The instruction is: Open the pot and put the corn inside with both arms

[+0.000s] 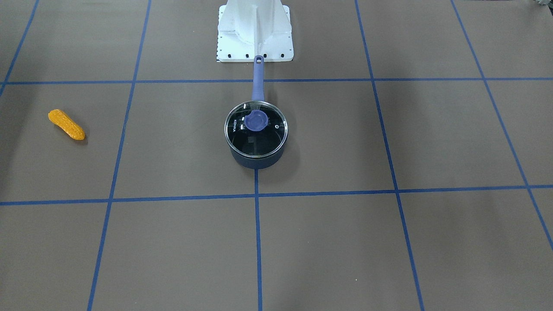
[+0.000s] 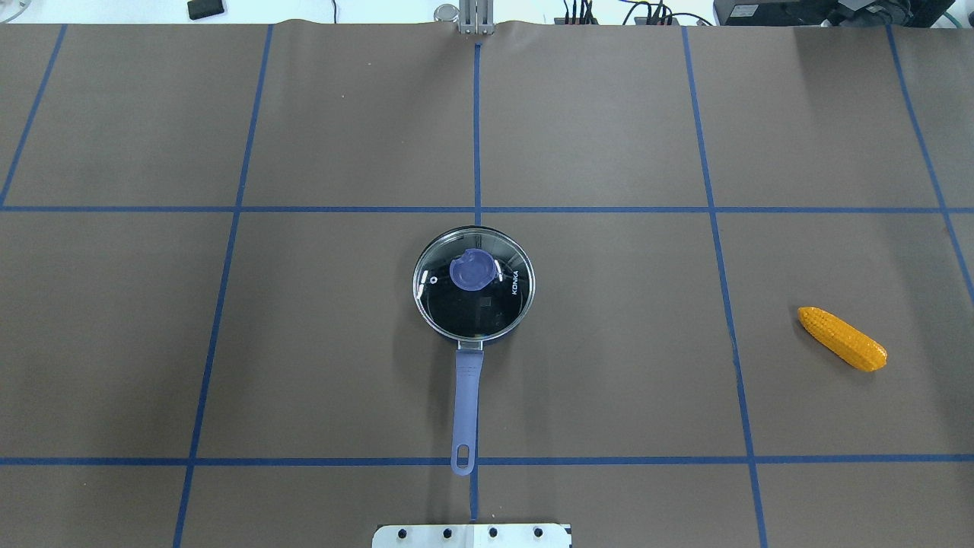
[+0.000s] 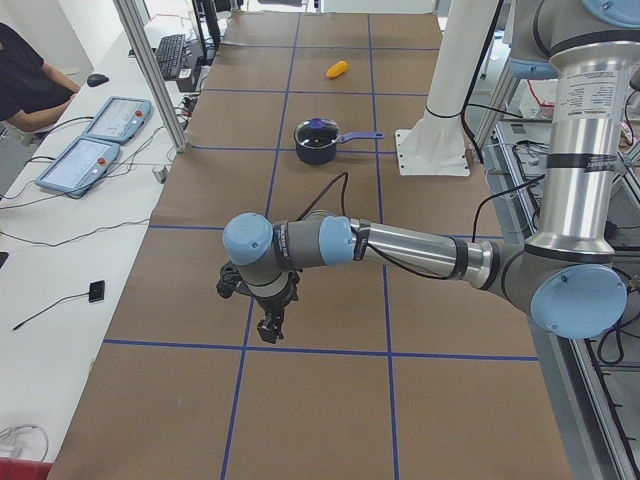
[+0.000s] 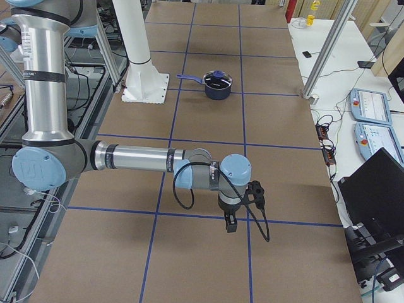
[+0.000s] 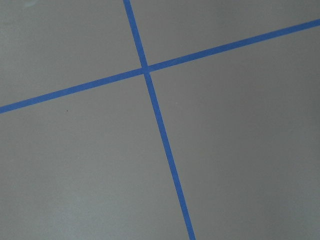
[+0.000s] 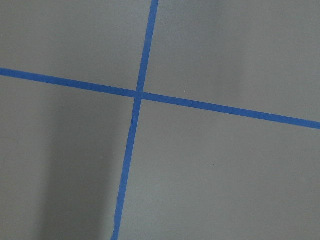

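The navy pot (image 1: 258, 160) stands at mid-table with its glass lid (image 1: 255, 129) on it. Its lavender handle (image 1: 258, 82) points toward the robot base. The pot also shows in the overhead view (image 2: 466, 399), with the lid (image 2: 473, 301) closed. The orange-yellow corn (image 2: 841, 339) lies on the robot's right side, far from the pot; it also shows in the front-facing view (image 1: 66, 124). My left gripper (image 3: 270, 328) and right gripper (image 4: 230, 224) hang over the table ends, far from both. They show only in the side views, so I cannot tell if they are open or shut.
The brown table (image 2: 609, 380) carries a blue tape grid. The white robot base plate (image 1: 255, 47) sits just behind the handle tip. Both wrist views show only table and tape crossings (image 5: 145, 69). A person and control pendants (image 3: 85, 160) are beside the table.
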Motion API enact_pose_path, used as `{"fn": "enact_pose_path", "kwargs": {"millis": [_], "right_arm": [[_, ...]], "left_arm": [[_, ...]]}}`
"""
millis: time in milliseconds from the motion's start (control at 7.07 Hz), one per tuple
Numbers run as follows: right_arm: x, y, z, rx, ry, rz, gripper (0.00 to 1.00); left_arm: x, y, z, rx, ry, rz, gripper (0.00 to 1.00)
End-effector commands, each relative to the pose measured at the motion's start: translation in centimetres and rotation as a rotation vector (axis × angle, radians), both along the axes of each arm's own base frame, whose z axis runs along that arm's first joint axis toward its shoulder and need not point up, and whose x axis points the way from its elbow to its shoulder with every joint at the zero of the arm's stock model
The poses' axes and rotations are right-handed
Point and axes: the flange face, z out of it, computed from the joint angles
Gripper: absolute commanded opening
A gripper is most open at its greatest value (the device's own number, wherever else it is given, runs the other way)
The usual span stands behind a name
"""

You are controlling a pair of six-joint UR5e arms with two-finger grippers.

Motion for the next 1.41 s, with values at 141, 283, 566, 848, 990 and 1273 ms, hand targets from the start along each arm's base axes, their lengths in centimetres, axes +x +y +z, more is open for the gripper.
{"fn": "enact_pose_path", "kwargs": {"millis": [141,283,566,848,990,1273], "right_arm": [[0.0,-0.2,-0.6,0.056,0.003,0.004,1.00],[-0.3,-0.7,-1.4,0.122,-0.002,-0.004,1.00],[-2.0,-0.6,-3.2,0.175,-0.099,0.022,1.00],[-6.6,0.5,-7.0,0.218,-0.112,-0.051,1.00],[-8.3,0.5,-8.1,0.238,-0.118,-0.089,1.00],[-12.8,0.8,-9.1,0.255,-0.112,-0.180,1.00]], "left_arm": [[0.1,-0.1,-0.3,-0.003,0.000,-0.008,1.00],[0.3,-1.5,-2.3,0.009,-0.002,-0.030,1.00],[4.8,-7.9,-11.5,0.018,0.062,-0.093,0.99],[16.9,-12.8,-22.7,0.011,0.067,-0.067,0.99],[21.0,-13.7,-27.3,-0.007,0.073,-0.086,0.99],[29.0,-13.7,-34.3,-0.028,0.084,-0.081,1.00]]}}
